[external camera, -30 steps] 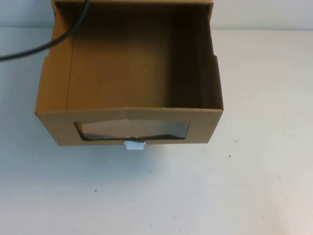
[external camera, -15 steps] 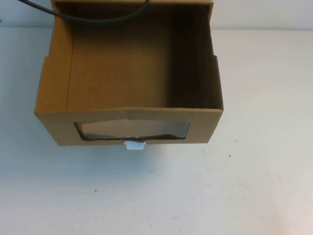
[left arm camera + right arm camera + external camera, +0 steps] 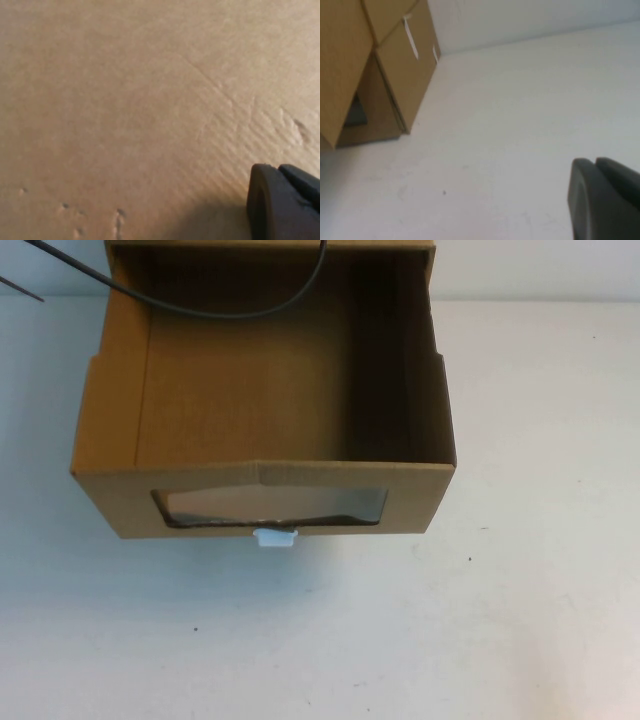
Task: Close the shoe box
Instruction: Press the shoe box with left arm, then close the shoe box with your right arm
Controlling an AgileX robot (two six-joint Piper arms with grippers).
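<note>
Neither arm appeared in the high view; only a thin black cable looped across the far part of the shoe box. The left gripper showed in its own wrist view as two dark, rounded finger tips side by side with a matte finish, close against a broad face of brown corrugated cardboard whose faint ribbing, diagonal crease and few small dents filled that whole view. The right gripper showed likewise as two dark blocky finger tips side by side at the corner of its wrist view, held above the white table and well apart from the cardboard box, which stood off to one side. The shoe box sat on the white table in the middle of the high view, its drawer pulled out toward the robot so that the plain brown floor and walls lay open from above. Its front panel was flat cardboard with a clear rectangular window of slightly glossy film, and a small white pull tab stuck out just below that window. The table surface was smooth and pale, marked with a few tiny dark specks.
</note>
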